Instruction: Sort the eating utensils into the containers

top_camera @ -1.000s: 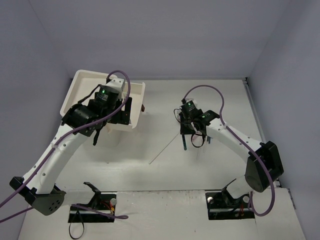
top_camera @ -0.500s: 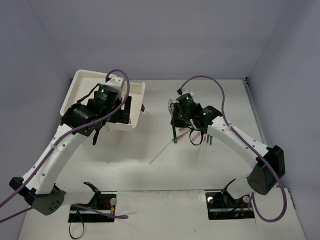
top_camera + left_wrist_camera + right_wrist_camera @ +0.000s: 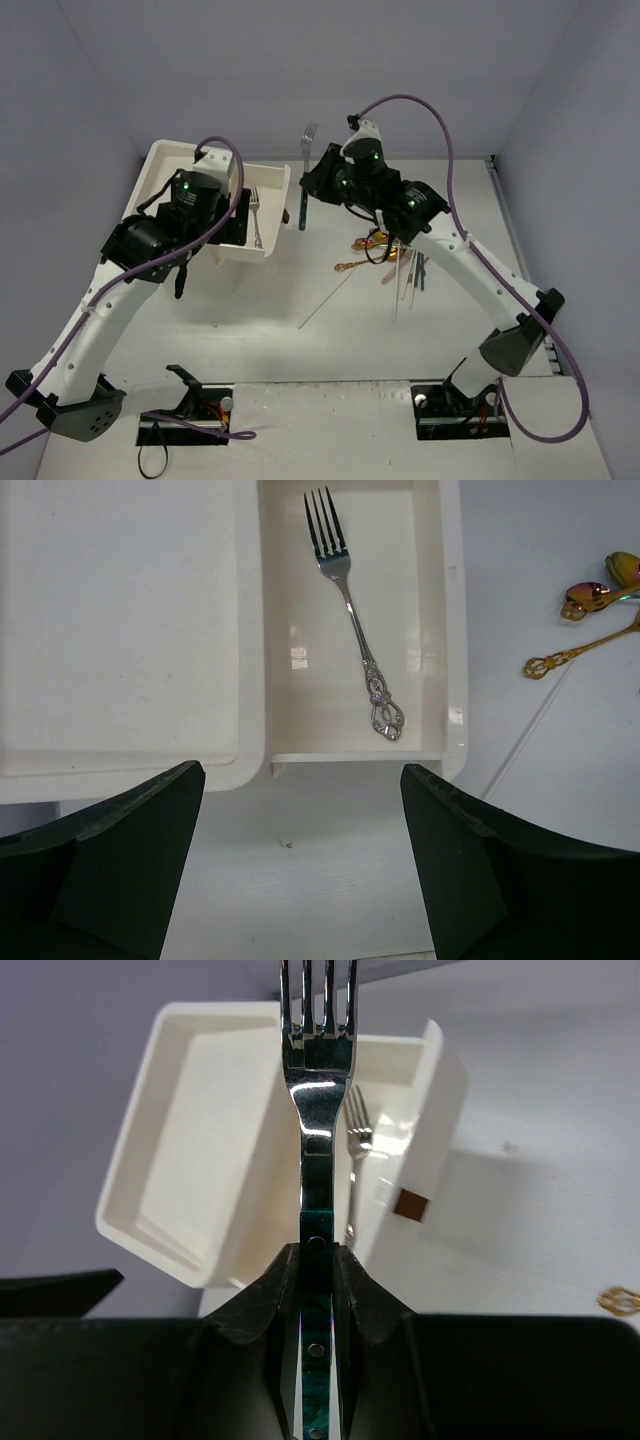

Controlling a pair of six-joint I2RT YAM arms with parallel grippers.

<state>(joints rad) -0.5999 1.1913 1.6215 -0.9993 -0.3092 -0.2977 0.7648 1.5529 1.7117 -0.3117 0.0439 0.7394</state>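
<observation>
The right claw has lifted a fork beside the drawer.

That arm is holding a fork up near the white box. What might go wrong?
The teal-handled fork is pinched only by its handle in the right jaws, so it may slip or swivel. The drawer is narrow, so it might catch the rim or land on the silver fork. The left jaws hover open near that drawer, so the arms might bump.
</observation>
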